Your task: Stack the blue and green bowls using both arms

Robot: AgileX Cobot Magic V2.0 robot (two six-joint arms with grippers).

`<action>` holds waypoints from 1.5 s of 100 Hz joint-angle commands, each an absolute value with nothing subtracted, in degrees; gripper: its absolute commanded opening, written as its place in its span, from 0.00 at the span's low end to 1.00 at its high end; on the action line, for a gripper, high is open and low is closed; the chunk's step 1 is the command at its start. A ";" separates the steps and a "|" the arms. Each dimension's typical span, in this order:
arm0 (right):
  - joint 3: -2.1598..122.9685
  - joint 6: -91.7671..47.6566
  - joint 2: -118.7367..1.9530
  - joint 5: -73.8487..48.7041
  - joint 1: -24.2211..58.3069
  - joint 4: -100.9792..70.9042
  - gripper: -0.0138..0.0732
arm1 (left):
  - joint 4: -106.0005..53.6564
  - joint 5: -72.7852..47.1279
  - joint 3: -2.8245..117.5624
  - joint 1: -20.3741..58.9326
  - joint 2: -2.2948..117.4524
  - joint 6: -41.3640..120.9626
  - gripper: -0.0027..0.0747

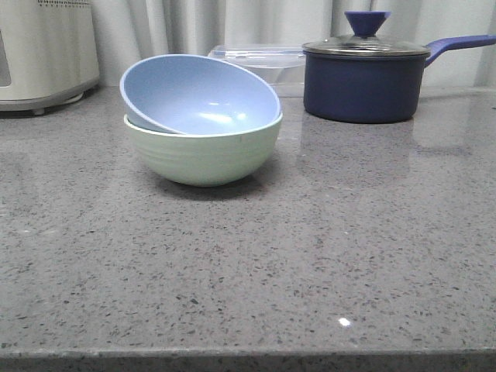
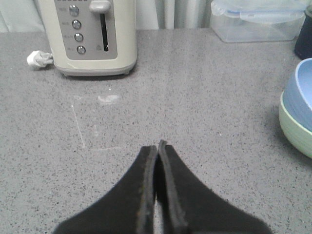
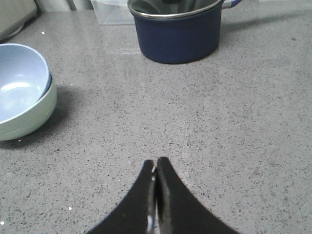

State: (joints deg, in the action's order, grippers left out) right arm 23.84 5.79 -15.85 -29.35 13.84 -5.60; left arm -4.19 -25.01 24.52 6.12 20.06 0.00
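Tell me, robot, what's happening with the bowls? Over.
Left gripper shut, empty. Right gripper shut, empty. Blue bowl sits tilted inside green bowl. Nothing blocking.

Legible text: none in any view.

Toaster (image 2: 92, 36), upper left of the left wrist frame: four round buttons down its control panel, each with a small mark beside it, all too blurred to read.

No brand, number or label can be made out on the other items.
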 commanded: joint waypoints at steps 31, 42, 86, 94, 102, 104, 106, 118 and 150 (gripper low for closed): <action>23.96 5.37 -11.37 -25.80 13.48 -5.21 0.07 | -4.27 -18.61 23.58 6.03 16.49 0.00 0.01; 23.96 5.37 -11.37 -25.80 13.48 -5.21 0.07 | -4.27 -18.61 23.58 6.03 16.49 0.00 0.01; 23.96 5.37 -11.37 -25.80 13.48 -5.21 0.07 | -4.27 -18.61 23.58 6.03 16.49 0.00 0.01; 23.96 5.37 -11.37 -25.80 13.48 -5.21 0.07 | -4.27 -18.61 23.58 6.03 16.49 0.00 0.01; 23.96 5.37 -11.37 -25.80 13.48 -5.21 0.07 | -4.27 -18.45 23.27 6.03 16.49 0.00 0.01; 23.96 5.37 -11.37 -25.80 13.48 -5.21 0.07 | -4.27 -18.45 23.12 6.03 16.49 0.00 0.01; 23.96 5.37 -11.37 -25.80 13.48 -5.21 0.07 | -4.27 -18.34 22.78 6.03 16.49 0.00 0.01; 23.96 5.37 -11.37 -25.80 13.48 -5.21 0.07 | -3.90 -17.48 20.39 5.62 15.69 0.00 0.01; 23.96 5.37 -11.37 -25.80 13.48 -5.21 0.07 | -3.28 -3.82 7.72 1.14 7.29 0.00 0.01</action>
State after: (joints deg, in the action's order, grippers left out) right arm 22.55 5.79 -10.72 -30.02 13.73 -5.60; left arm -3.62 -13.16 8.89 2.19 8.61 0.00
